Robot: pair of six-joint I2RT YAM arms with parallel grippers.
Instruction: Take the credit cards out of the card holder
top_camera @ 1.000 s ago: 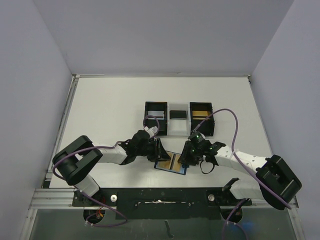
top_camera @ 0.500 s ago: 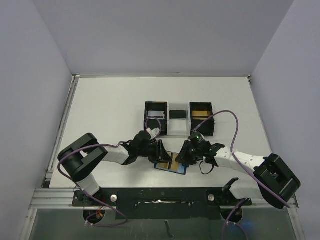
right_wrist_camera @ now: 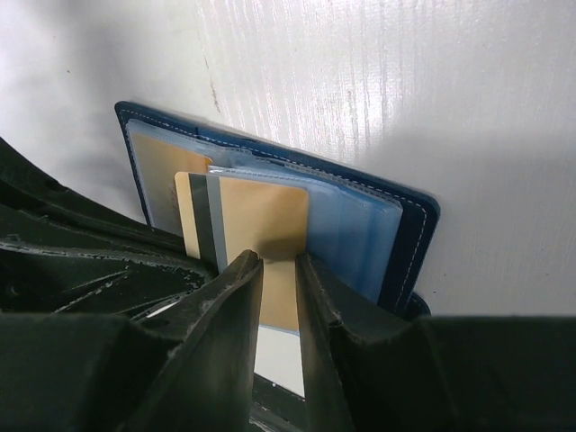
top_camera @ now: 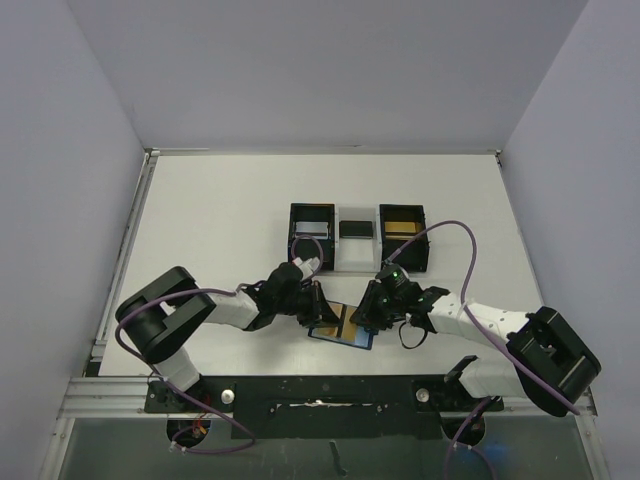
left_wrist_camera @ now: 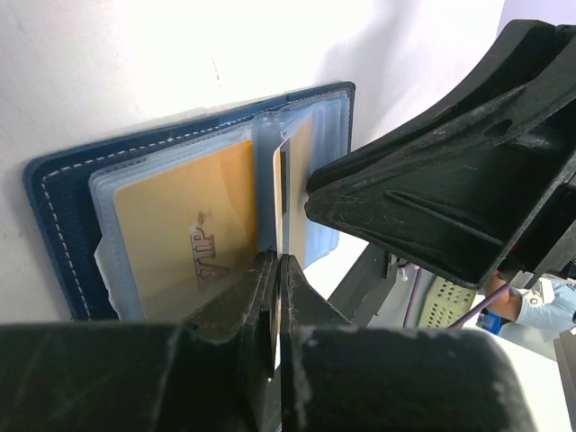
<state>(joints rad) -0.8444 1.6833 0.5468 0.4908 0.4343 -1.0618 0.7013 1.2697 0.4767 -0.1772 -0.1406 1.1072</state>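
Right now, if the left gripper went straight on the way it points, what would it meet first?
Most likely the gold card standing on edge at the middle fold of the open card holder. The left gripper, shut, points right at it and may already touch it; depth is unclear.

I read only "VIP", stamped on the gold card [left_wrist_camera: 171,225] tucked in a clear sleeve of the wallet [left_wrist_camera: 54,216].
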